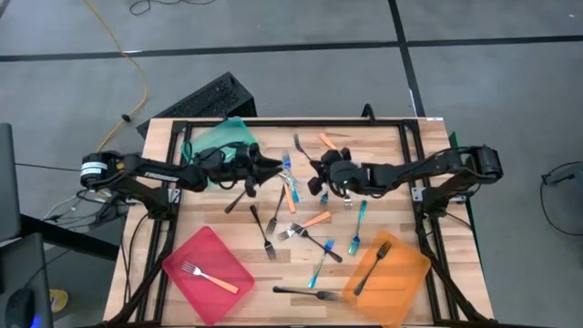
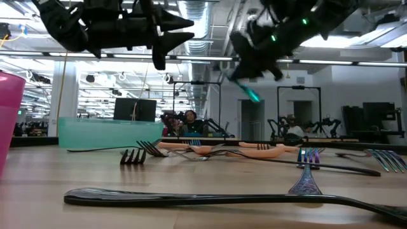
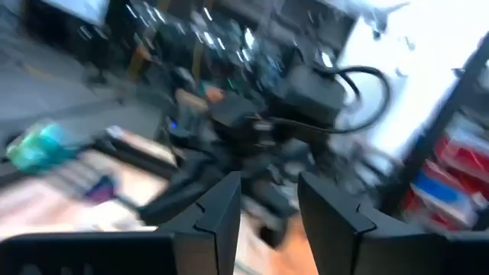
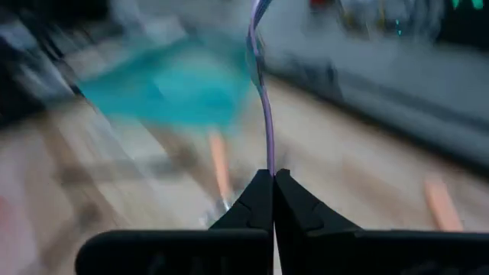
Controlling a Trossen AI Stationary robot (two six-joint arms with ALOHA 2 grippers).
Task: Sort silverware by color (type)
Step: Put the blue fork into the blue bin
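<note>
Several forks (image 1: 301,228) with blue, orange and black handles lie scattered on the middle of the wooden table; a black one (image 2: 222,198) lies nearest the low camera. My right gripper (image 1: 316,173) (image 4: 273,174) hovers above the table's far middle, shut on a slim blue-purple fork (image 4: 263,92). That fork's teal end (image 2: 252,95) shows below the hand in the low view. My left gripper (image 1: 276,167) (image 3: 267,210) faces it from the table's left, also raised, open with nothing between its fingers. My right gripper pinches the blue-purple fork's thin shaft (image 4: 269,162) between its two fingertips, at their free ends. The fork runs crosswise to the fingers, one end above them and the other below. It is lifted clear of the table.
A teal tray (image 1: 219,137) stands at the far left. A red tray (image 1: 187,251) at the near left holds an orange-handled fork (image 1: 211,278). An orange tray (image 1: 410,273) at the near right holds a black fork (image 1: 369,269). A person (image 2: 189,119) sits far beyond the table.
</note>
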